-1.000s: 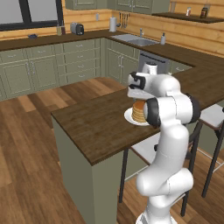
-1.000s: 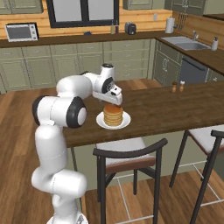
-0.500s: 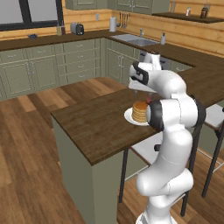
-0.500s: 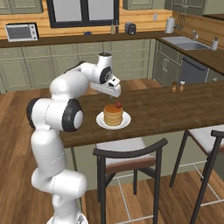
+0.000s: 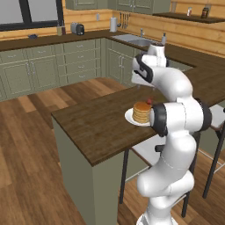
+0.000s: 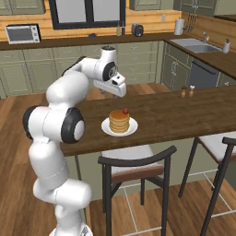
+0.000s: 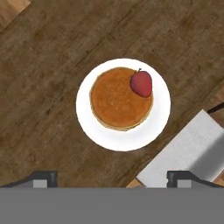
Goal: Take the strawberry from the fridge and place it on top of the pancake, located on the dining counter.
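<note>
Hand view: the strawberry [image 7: 141,83] rests at the rim of the pancake [image 7: 121,98] on its plate [image 7: 159,113] on the dining counter [image 7: 52,52]. The tool [image 7: 113,177] hangs above, tips apart, empty. Small, soft and easily bruised, the berry would need light pinching across its middle.

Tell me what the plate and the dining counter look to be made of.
Plate: plain white and smooth with an even rim, likely glazed ceramic, though plastic would look the same. Dining counter: dark-brown wood with visible grain streaks and a matte finish.
</note>
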Controlling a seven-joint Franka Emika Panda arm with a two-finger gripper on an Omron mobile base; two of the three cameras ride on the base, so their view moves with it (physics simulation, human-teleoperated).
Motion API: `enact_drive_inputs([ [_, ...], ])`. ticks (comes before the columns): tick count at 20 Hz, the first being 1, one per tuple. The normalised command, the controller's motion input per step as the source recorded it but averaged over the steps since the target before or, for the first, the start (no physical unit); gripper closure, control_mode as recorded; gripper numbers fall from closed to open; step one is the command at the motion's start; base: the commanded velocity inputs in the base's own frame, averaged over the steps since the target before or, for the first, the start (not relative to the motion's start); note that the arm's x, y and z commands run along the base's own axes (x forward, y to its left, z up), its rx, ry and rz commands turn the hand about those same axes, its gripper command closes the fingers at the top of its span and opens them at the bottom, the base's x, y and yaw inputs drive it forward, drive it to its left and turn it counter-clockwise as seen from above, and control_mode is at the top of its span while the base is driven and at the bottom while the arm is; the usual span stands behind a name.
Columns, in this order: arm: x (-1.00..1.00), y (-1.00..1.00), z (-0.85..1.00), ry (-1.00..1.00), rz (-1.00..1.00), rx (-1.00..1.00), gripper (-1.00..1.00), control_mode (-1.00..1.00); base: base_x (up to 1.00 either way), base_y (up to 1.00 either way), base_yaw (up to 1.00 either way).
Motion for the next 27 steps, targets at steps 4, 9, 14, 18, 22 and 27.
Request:
enact_drive_inputs([
  [4, -0.48, -0.13, 0.18, -0.07, -0.04, 0.0, -1.0, -1.0, 0.0, 0.0, 0.0],
  [9, -0.52, -0.17, 0.01, -0.05, -0.02, 0.0, -1.0, -1.0, 0.0, 0.0, 0.0],
  [14, -0.53, -0.14, 0.0, -0.08, -0.01, 0.0, -1.0, -1.0, 0.0, 0.0, 0.0],
  [18, -0.5, -0.13, 0.01, -0.08, -0.01, 0.0, -1.0, -1.0, 0.0, 0.0, 0.0],
  [22, -0.4, -0.08, 0.01, -0.12, 0.0, 0.0, -1.0, -1.0, 0.0, 0.0, 0.0],
  [27, -0.3, -0.05, 0.0, -0.11, 0.0, 0.0, -1.0, -1.0, 0.0, 0.0, 0.0],
])
